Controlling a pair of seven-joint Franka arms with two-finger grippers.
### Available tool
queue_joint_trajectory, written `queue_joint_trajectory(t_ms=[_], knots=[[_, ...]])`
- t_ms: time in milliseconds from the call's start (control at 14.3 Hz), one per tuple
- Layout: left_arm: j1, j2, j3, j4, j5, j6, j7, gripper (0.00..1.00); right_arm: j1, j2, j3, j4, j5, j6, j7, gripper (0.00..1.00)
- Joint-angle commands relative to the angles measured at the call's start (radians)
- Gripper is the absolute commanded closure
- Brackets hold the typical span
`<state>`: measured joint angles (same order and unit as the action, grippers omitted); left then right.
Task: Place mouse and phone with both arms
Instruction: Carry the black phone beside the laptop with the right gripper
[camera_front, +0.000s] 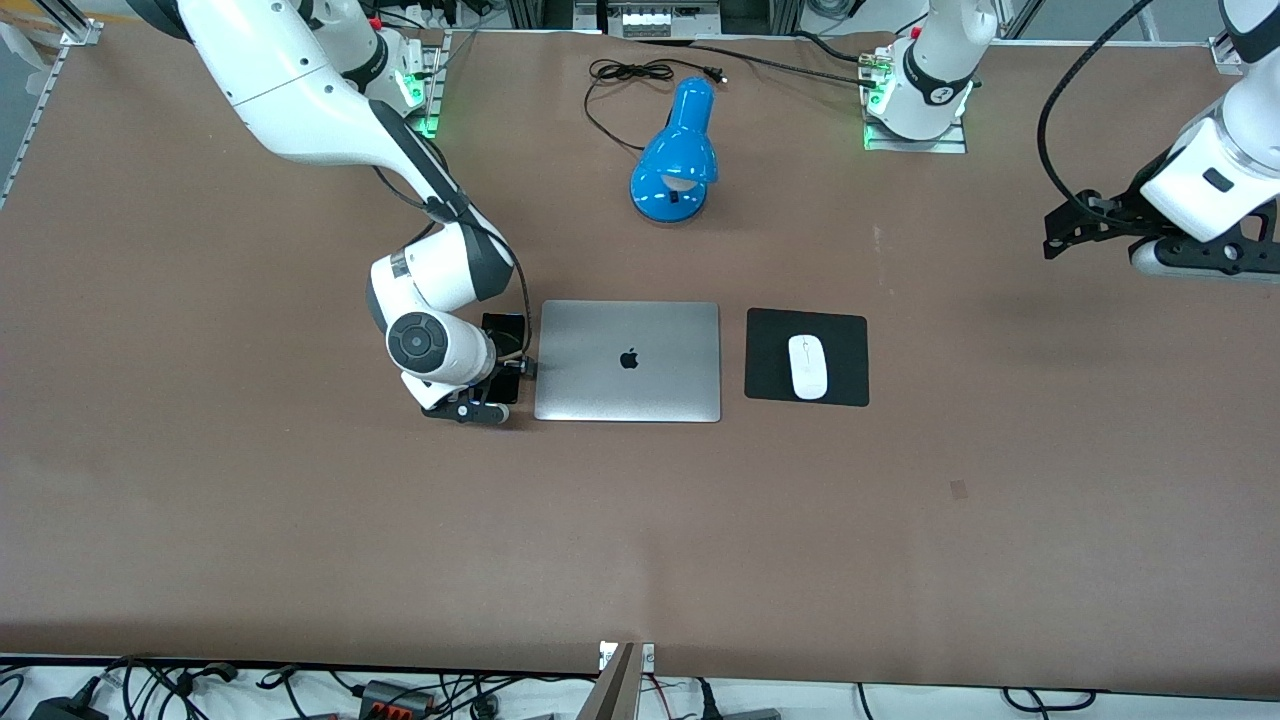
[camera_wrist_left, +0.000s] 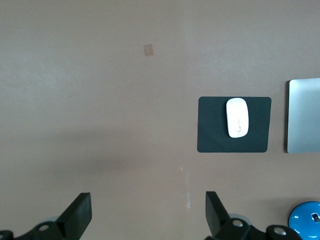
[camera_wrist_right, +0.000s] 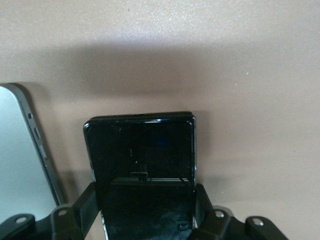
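The black two-finger right gripper (camera_wrist_right: 145, 220) is clasping the slim black glossy phone (camera_wrist_right: 140, 150) by its long edges, low beside the closed silver laptop (camera_front: 628, 361). The small white oval mouse (camera_front: 807, 366) is lying on the black square pad (camera_front: 845, 330), bare table around it. The left gripper (camera_wrist_left: 147, 212) is waiting spread wide over open tabletop.

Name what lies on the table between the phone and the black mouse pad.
The closed silver laptop lies between the phone and the mouse pad, clearest in the front view.
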<state>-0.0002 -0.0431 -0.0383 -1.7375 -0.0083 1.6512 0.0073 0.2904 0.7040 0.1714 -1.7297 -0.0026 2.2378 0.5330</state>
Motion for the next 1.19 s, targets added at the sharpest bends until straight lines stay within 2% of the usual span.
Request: queue_joint_trajectory(t_ms=[0,70,140,559,769,909,1118], knots=[[0.002,0.049,0.008,0.087,-0.010,-0.044,0.023,0.00,0.006,-0.023,-0.006,-0.031,0.000,0.020,0.022,0.72],[0.002,0.060,0.008,0.090,-0.010,-0.044,0.022,0.00,0.004,-0.027,-0.006,-0.033,0.001,0.022,0.033,0.31],[0.002,0.061,0.008,0.090,-0.010,-0.044,0.022,0.00,0.003,-0.032,-0.006,-0.031,0.000,0.020,0.050,0.00],[0.002,0.058,-0.002,0.090,0.013,-0.045,0.011,0.00,-0.014,-0.129,-0.010,0.028,0.000,-0.029,0.033,0.00],[0.002,0.058,-0.006,0.090,0.013,-0.047,0.011,0.00,-0.027,-0.140,-0.013,0.169,-0.010,-0.186,0.025,0.00],[0.002,0.058,-0.006,0.090,0.013,-0.048,0.011,0.00,-0.043,-0.140,-0.013,0.257,-0.063,-0.269,0.019,0.00],[0.002,0.058,-0.006,0.092,0.016,-0.047,0.020,0.00,-0.079,-0.155,-0.013,0.321,-0.103,-0.331,-0.046,0.00]])
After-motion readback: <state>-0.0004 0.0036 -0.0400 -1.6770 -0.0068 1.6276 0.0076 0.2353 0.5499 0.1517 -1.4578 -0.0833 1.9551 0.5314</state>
